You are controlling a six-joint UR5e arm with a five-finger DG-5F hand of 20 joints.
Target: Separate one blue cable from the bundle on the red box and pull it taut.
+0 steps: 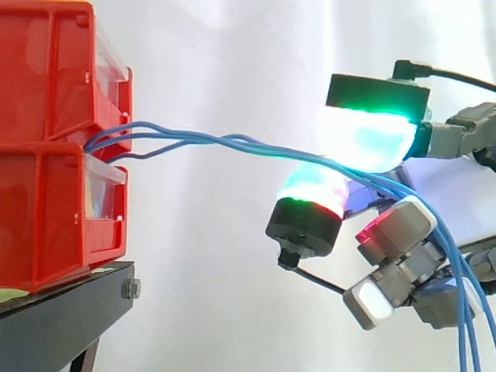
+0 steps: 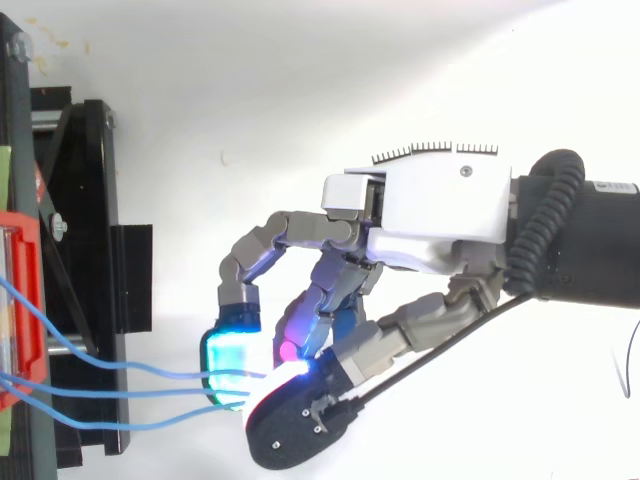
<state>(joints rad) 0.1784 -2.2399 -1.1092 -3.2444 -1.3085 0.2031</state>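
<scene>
Where the thin blue cables [image 1: 225,142] leave the gap between the stacked red plastic bins [image 1: 46,155], side view, they run as a loose bundle toward the hand [image 1: 399,225]. They pass between its glowing pads [image 1: 368,136], one above and one below, then drop away behind the fingers, beneath the wrist. Fingers curled round the cables; several seem caught, not one alone. The span ahead of the fingertips sags a little, so I judge it not yet taut. Bins sit on a black metal stand [image 1: 62,310], well ahead of the hand. Top view: three cables [image 2: 120,393] fan out from the bins and converge at the pads [image 2: 230,360], thumb and finger closed together there, probably to work one free. The palm [image 2: 430,215] is set back from the bins, leaving room to pull.
</scene>
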